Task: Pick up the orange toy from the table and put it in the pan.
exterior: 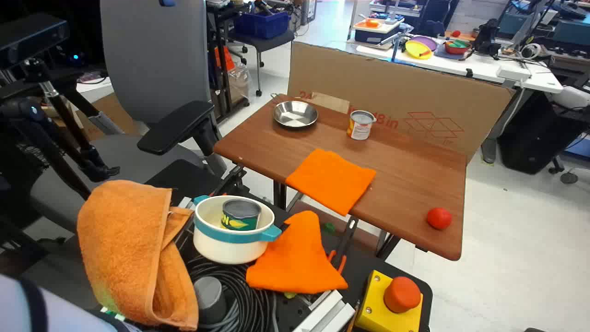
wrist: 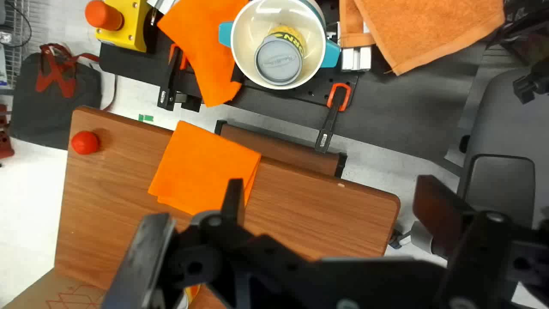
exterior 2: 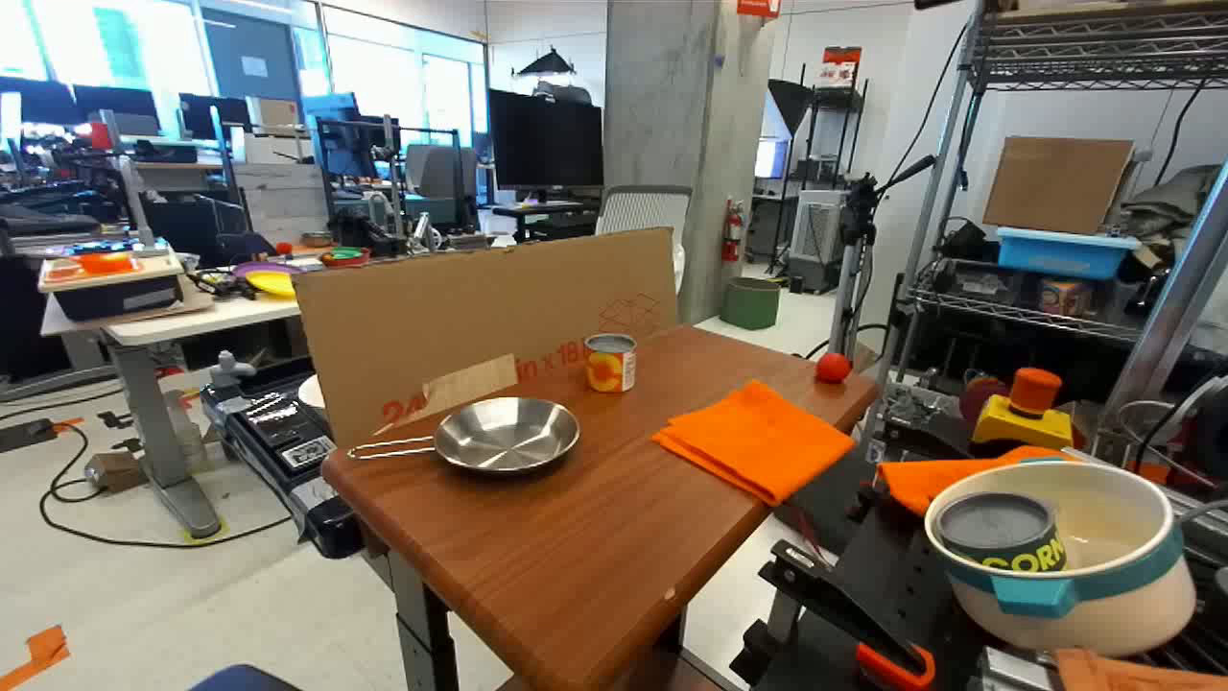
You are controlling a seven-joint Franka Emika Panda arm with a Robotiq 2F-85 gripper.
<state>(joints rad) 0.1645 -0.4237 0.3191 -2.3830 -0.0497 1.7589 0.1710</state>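
The orange toy (exterior: 439, 218), a small round red-orange ball, rests near a corner of the table (exterior: 405, 166). It also shows in an exterior view (exterior 2: 833, 368) and at the left of the wrist view (wrist: 85, 142). The shiny silver pan (exterior: 295, 114) sits at the opposite end of the table, and it shows with its wire handle in an exterior view (exterior 2: 507, 435). The pan is hidden or out of view in the wrist view. My gripper (wrist: 332, 184) is open and empty, high above the table; it is out of view in both exterior views.
A flat orange cloth (exterior: 332, 180) lies on the table between toy and pan. A can (exterior: 361, 124) stands by the upright cardboard (exterior: 415, 106) at the back. A white pot with teal rim (exterior: 230, 251), an orange towel (exterior: 124, 249) and a yellow button box (exterior: 385, 313) stand beside the table.
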